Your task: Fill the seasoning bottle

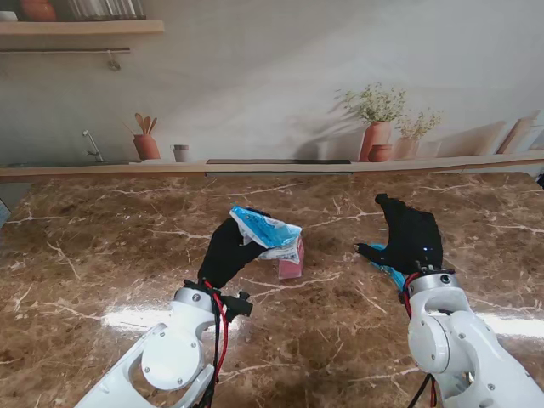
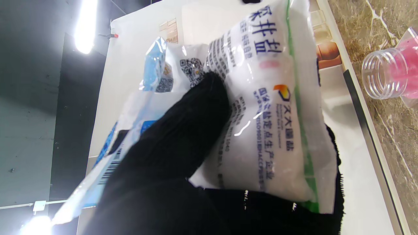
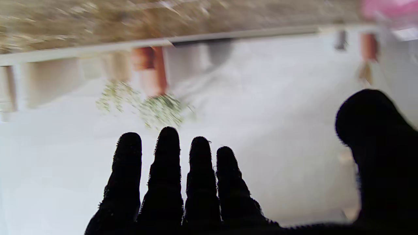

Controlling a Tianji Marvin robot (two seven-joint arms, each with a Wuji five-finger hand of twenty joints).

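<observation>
Seasoning bottle [image 1: 291,260] stands mid-worktop [image 1: 102,246], cap off, well inside all edges. Left hand [image 1: 228,252] grasps the salt bag [image 1: 265,231] over it. Right hand [image 1: 410,235], at 3 o'clock, splayed, grasping nothing; blue item [image 1: 391,274] beneath it.

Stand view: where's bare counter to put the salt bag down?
Bare marble left of the left hand holding the salt bag, and between the pink bottle and right hand. Crowded around the bottle; a blue item lies under the right hand.
</observation>
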